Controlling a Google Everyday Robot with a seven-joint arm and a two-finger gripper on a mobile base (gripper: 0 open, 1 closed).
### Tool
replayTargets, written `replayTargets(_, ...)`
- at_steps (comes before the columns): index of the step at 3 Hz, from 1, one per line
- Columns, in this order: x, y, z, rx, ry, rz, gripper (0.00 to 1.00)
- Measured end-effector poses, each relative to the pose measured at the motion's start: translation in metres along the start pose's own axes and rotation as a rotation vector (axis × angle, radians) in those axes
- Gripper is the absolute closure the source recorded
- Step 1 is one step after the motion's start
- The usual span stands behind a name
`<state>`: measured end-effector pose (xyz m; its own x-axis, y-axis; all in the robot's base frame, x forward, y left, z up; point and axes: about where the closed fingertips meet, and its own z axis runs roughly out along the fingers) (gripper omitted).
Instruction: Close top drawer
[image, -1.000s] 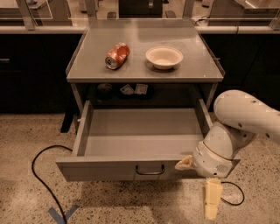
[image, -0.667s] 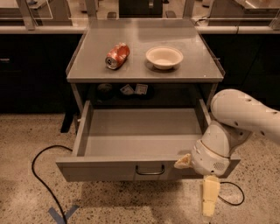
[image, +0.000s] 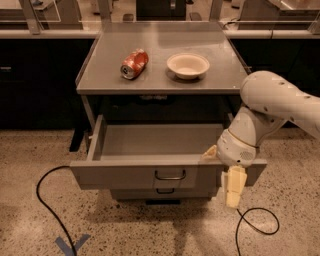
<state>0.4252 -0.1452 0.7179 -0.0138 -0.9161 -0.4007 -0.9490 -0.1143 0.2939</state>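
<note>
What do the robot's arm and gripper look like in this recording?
The arm is made of smooth, rounded white shells with a few small dark dots. The gripper, pale cream-yellow, is at the right end of the front of the top drawer.

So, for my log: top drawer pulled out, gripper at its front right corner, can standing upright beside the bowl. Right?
Not quite: the camera view shows the can lying on its side beside the bowl. The top drawer is pulled out, with the gripper at its front right corner.
</note>
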Motion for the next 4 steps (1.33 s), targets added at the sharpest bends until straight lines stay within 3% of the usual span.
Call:
replayTargets(1,-0.001,-0.001,-0.001,0.003,0.0,-0.002,0.0)
replayTargets(2,0.005,0.006,0.018,-0.038,-0.015,0.008,0.0)
replayTargets(4,0.01,-0.004,0.047,-0.084,0.005,0.016,0.0)
